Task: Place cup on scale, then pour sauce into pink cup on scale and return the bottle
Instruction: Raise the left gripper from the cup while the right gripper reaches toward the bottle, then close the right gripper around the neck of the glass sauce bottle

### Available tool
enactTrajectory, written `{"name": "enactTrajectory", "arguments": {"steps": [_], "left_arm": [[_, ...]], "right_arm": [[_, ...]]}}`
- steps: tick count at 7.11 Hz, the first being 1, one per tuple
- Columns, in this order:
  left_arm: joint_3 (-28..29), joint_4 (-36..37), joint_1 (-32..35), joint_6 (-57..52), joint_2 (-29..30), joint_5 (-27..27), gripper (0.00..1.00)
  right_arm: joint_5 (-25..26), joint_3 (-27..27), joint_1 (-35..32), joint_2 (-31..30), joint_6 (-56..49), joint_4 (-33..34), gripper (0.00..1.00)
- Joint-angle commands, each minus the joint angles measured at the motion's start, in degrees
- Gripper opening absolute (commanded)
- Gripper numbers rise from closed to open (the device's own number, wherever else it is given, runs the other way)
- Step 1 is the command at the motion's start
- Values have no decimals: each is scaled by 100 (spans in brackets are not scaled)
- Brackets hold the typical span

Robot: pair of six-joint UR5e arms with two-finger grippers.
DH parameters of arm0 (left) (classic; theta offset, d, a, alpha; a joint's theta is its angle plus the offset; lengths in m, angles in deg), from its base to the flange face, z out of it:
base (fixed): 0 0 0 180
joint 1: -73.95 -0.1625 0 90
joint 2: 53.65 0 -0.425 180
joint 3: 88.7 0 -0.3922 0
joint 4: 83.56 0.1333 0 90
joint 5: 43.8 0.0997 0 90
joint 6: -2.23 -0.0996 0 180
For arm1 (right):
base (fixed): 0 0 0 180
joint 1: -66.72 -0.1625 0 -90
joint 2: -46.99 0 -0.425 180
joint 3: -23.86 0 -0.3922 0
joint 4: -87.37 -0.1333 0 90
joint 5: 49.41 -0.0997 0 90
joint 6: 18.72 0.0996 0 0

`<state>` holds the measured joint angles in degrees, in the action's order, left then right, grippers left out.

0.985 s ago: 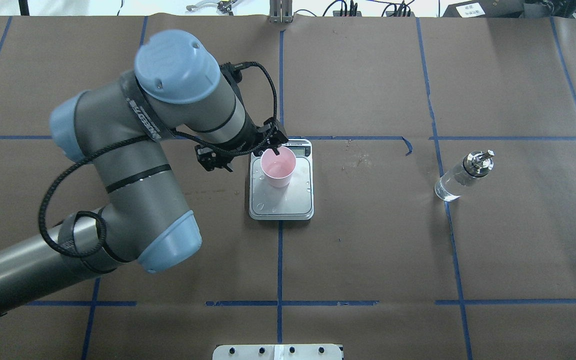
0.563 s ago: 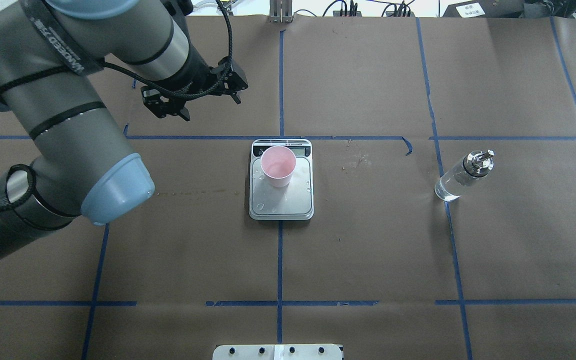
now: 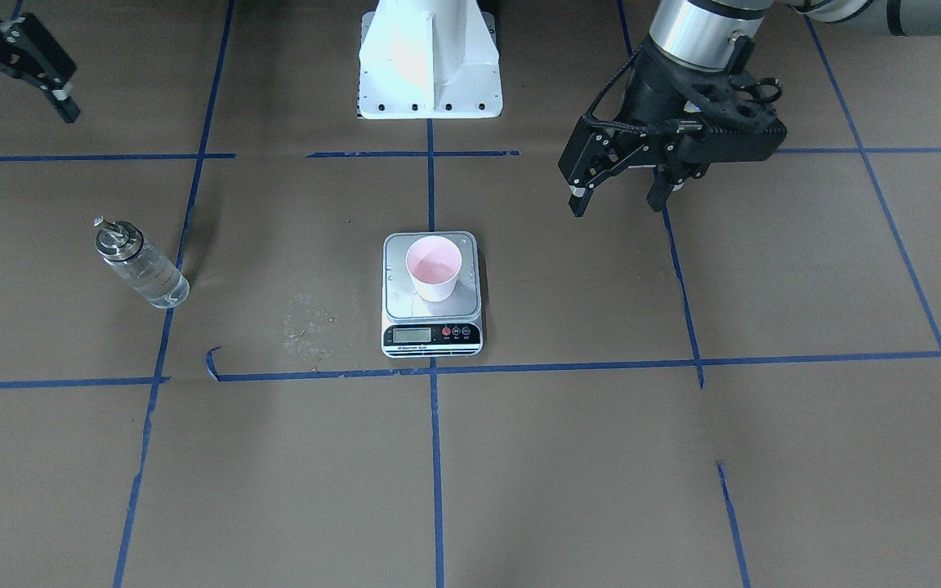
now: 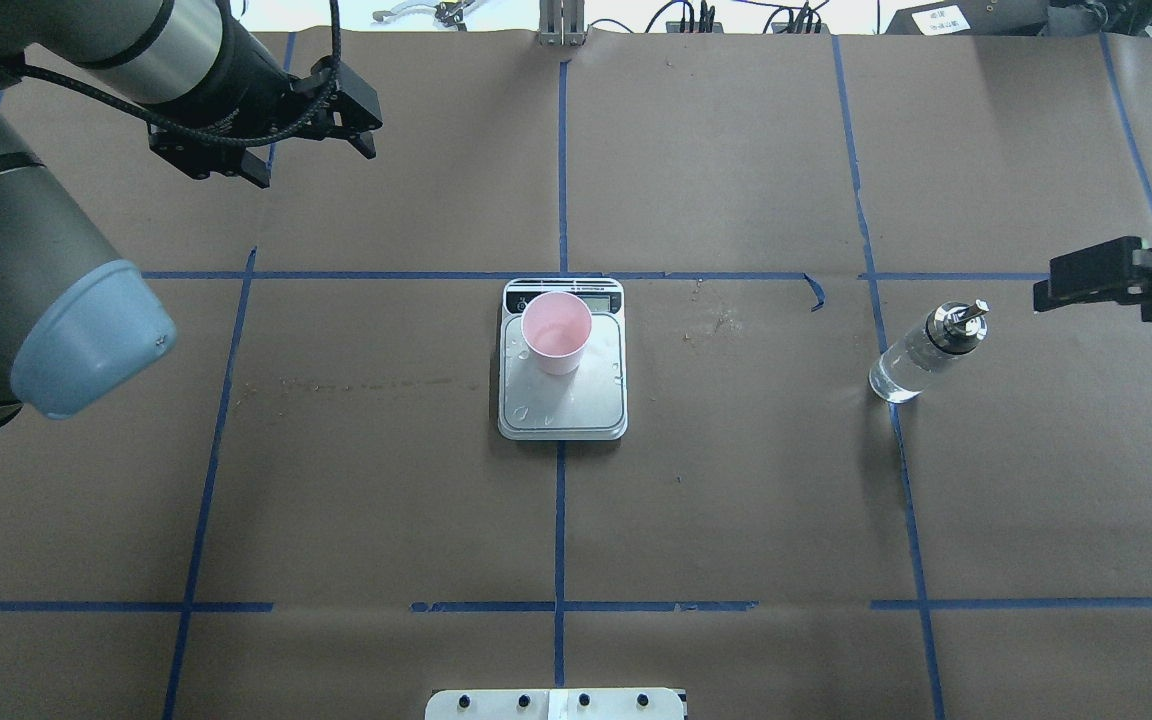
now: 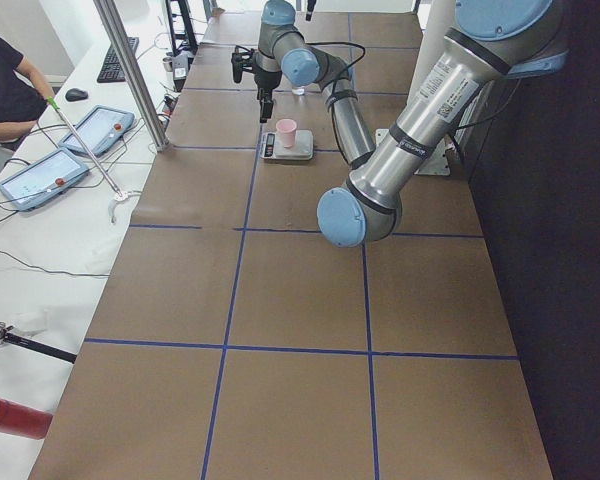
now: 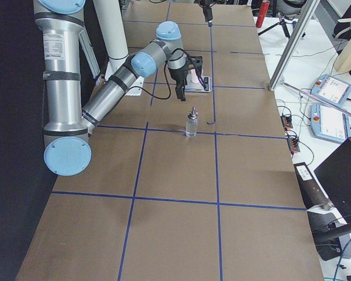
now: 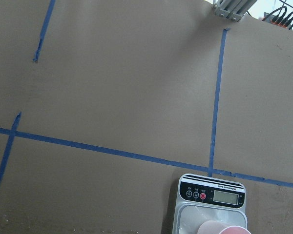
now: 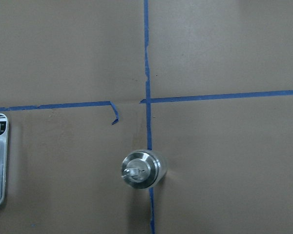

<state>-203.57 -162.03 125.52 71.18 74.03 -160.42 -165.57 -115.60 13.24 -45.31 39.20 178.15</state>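
On the scale [image 4: 562, 415], the cup [image 4: 556, 335] stands upright on the metal plate, untouched. Well off to one side of the scale, the bottle [image 4: 911, 368] stands upright on the table [image 4: 736, 500]. The right pincer [image 3: 27, 114] hovers spread near the bottle; the left pincer [image 3: 615, 204] hangs spread and empty beyond the scale's other side.

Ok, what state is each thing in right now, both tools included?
cup: upright on the scale's plate, nothing gripping it.
scale: flat on the table, droplets on its plate, display too small to read.
bottle: upright on the table, ungripped.
left tool: open, empty, raised off to the side of the scale.
right tool: open, empty, near the bottle, not touching it.
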Motion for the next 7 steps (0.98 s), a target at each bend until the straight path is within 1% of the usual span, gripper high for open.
{"name": "enactTrajectory", "arguments": {"steps": [1,2,3,4,5,6,7], "left_arm": [[-53,77,99,-301,-85,-1,100],[-140,78,108,-372,-251,-1,100],[-202,78,125,-460,-313,-1,100],[-202,78,134,-522,-427,8,100],[-272,78,152,-818,-602,8,100],[-264,78,248,-978,-682,8,100],[-247,78,249,-1006,-683,17,100]], "right_arm": [[1712,-46,1326,-1389,920,-2072,100],[2433,-11,1862,-1465,1227,-2168,100],[3259,198,2337,-1466,1352,-2212,100],[4032,548,2725,-1301,1362,-2361,100],[4519,987,2903,-1038,1362,-2562,100],[5046,1522,3078,-861,1301,-3095,100],[5416,1928,3219,-860,1266,-3466,100]]}}
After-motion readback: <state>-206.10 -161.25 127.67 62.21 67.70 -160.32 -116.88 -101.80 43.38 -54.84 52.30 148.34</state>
